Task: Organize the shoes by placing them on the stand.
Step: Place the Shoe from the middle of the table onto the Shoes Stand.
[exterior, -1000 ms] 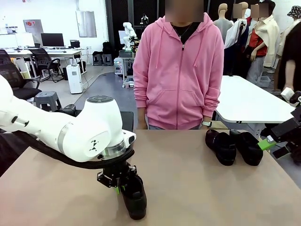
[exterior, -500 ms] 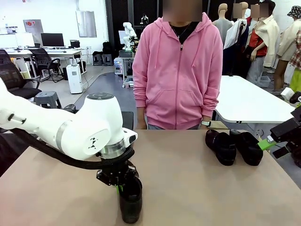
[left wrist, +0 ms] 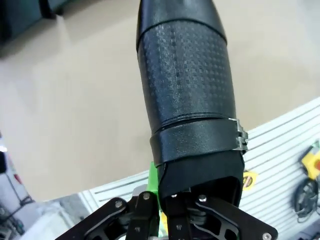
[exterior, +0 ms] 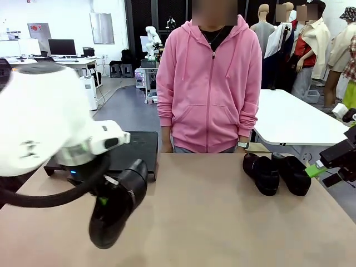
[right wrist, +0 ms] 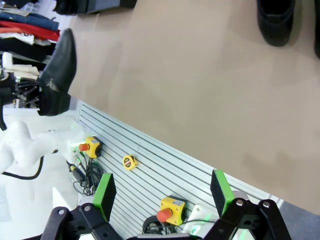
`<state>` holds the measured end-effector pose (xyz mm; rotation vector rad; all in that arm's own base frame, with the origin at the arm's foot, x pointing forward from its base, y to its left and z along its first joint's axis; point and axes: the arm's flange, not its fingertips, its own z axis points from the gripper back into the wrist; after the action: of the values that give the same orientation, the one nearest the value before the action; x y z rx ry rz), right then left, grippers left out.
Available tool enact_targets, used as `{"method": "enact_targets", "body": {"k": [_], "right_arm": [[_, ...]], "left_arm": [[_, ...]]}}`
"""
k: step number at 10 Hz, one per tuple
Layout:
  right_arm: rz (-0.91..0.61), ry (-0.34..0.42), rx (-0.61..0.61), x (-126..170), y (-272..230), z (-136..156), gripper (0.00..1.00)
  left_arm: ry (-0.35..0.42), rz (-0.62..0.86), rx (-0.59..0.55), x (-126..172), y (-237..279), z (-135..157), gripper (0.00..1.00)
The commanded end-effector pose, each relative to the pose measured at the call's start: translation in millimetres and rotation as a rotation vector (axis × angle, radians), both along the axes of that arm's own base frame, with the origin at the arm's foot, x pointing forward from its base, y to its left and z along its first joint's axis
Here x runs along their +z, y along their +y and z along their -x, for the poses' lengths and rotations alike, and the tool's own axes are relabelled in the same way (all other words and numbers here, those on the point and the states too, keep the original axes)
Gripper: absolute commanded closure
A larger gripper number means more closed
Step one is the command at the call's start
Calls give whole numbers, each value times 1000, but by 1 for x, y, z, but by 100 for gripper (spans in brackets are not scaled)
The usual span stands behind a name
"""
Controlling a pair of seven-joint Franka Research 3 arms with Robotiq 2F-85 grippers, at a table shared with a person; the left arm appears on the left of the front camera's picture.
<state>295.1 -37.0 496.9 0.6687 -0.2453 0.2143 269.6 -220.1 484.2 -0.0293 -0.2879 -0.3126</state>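
Glossy black shoe [exterior: 114, 211] hangs tilted above the tan table [exterior: 222, 222] — the left gripper [left wrist: 162, 192] is pinched tight on its heel end, with the textured upper facing the wrist camera. Just behind it sits the low black stand [exterior: 139, 146]. On the table's far right lie two more shoes [exterior: 261, 173], side by side, near the right gripper [right wrist: 162, 192] — its green pads spread wide apart.

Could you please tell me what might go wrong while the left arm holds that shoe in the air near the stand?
1. The left end effector grips the shoe only at its heel end, so the tilted shoe could slip or swing.
2. The shoe hangs close to the stand's front edge and might knock it instead of clearing it.
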Motion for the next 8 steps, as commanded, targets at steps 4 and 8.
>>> {"method": "enact_targets", "body": {"k": [4,8], "right_arm": [[-27,-23,16,1,-1,-2,0],[-27,-23,16,1,-1,-2,0]], "left_arm": [[0,0,0,0,0,0,100],[-45,-33,20,8,11,-19,100]]}}
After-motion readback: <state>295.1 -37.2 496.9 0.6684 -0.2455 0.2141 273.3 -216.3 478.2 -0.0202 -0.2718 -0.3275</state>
